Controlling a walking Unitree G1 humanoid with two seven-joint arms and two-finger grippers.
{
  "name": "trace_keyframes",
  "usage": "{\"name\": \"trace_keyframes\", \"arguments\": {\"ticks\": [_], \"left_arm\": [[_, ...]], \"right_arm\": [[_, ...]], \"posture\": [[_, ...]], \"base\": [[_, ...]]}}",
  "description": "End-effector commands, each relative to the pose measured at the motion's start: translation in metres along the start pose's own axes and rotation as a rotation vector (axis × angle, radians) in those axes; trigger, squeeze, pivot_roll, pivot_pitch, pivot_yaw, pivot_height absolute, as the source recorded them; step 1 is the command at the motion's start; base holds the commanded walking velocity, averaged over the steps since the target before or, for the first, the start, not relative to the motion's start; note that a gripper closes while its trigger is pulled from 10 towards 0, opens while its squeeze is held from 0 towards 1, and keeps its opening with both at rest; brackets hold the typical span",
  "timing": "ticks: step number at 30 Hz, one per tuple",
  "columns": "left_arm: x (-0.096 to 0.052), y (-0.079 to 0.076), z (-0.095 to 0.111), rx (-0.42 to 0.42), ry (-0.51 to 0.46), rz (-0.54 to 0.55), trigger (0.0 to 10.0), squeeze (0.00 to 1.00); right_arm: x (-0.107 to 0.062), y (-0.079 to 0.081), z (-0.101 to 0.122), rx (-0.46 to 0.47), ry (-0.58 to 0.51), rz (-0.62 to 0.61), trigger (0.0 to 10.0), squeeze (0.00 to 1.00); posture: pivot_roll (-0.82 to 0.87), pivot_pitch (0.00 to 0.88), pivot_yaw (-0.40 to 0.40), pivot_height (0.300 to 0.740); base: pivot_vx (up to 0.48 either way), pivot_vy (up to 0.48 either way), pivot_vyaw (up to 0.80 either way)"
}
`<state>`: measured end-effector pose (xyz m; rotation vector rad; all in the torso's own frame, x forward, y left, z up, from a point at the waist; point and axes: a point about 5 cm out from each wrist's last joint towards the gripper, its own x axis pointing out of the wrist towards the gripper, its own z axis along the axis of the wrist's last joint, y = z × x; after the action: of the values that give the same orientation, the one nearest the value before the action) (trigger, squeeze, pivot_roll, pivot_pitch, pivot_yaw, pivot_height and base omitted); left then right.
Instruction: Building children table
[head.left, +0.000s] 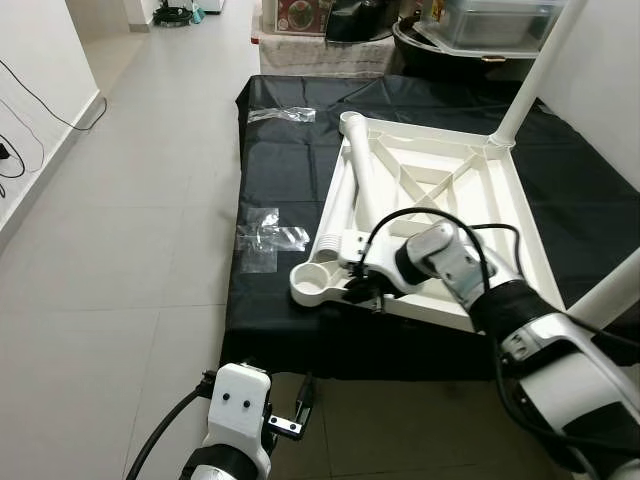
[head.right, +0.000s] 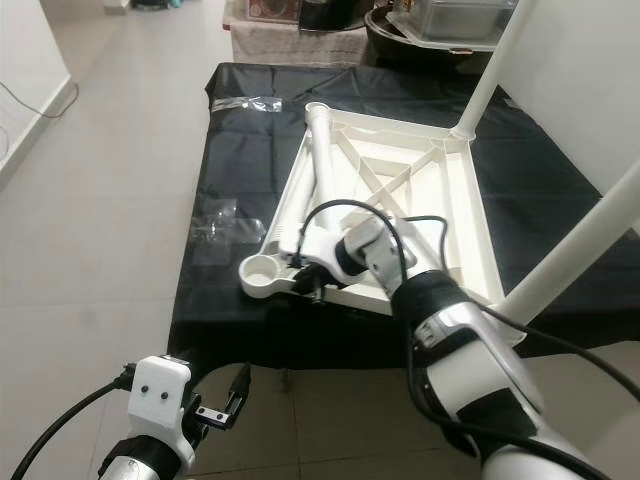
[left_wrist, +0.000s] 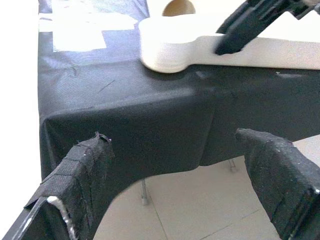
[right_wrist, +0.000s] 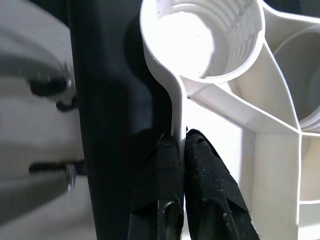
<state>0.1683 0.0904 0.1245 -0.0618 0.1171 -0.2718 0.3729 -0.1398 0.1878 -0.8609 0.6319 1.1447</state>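
Item 1 — white plastic children's table top (head.left: 470, 215), lying upside down on a low surface draped in black cloth (head.left: 280, 200), ribbed underside and leg sockets facing up. Inverted, presumably, so the legs can be driven into the sockets from above.

Item 2 — empty corner socket (head.left: 318, 279), at the near-left corner of the piece, close to the cloth's front edge. The right wrist view shows ridged rings inside it; no leg fitted yet.

Item 3 — loose white leg (head.left: 362, 170), lying along the left side of the underside — within reach of the open socket, likely the next part to be fitted.

Item 4 — fitted legs: one standing up from the far corner (head.left: 530, 75), another at the near-right corner (head.left: 610, 290).

Item 5 — right gripper (head.left: 365, 292), fingers pinched closed on the thin rim wall just beside the empty socket, one finger on each side; the hold looks meant to steady or shift the piece.

Item 6 — left gripper (left_wrist: 185, 195), fingers spread apart, holding nothing, low in front of the cloth's edge, over the floor tiles.

Item 7 — strips of clear tape, stuck on the cloth to the left.
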Motion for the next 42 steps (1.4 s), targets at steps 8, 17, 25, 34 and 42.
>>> {"name": "trace_keyframes", "arguments": {"ticks": [8,17,25,34,42], "left_arm": [[0.000,-0.004,-0.003,-0.027,0.021,-0.008,10.0,0.00],[0.002,-0.004,-0.003,-0.023,0.021,-0.007,10.0,0.00],[0.002,-0.005,-0.003,-0.023,0.019,-0.006,10.0,0.00],[0.001,-0.005,-0.004,-0.023,0.022,-0.005,10.0,0.00],[0.001,-0.004,-0.005,-0.022,0.025,-0.006,10.0,0.00]], "right_arm": [[-0.039,-0.010,-0.067,-0.022,0.305,0.022,0.0,0.00],[-0.064,-0.023,-0.086,-0.229,0.606,-0.067,0.0,0.00],[-0.079,-0.031,-0.098,-0.378,0.836,-0.140,0.0,0.00],[-0.082,-0.032,-0.106,-0.461,0.916,-0.140,0.0,0.00],[-0.071,-0.029,-0.106,-0.453,0.859,-0.151,10.0,0.00]], "posture": [[-0.04,0.186,-0.094,0.740],[-0.05,0.186,-0.087,0.740],[-0.05,0.187,-0.092,0.740],[-0.04,0.178,-0.088,0.740],[-0.04,0.177,-0.087,0.740]], "base": [[0.000,0.000,0.00],[0.000,0.000,0.00],[0.000,0.000,0.00],[0.000,0.000,0.00],[0.000,0.000,0.00]]}}
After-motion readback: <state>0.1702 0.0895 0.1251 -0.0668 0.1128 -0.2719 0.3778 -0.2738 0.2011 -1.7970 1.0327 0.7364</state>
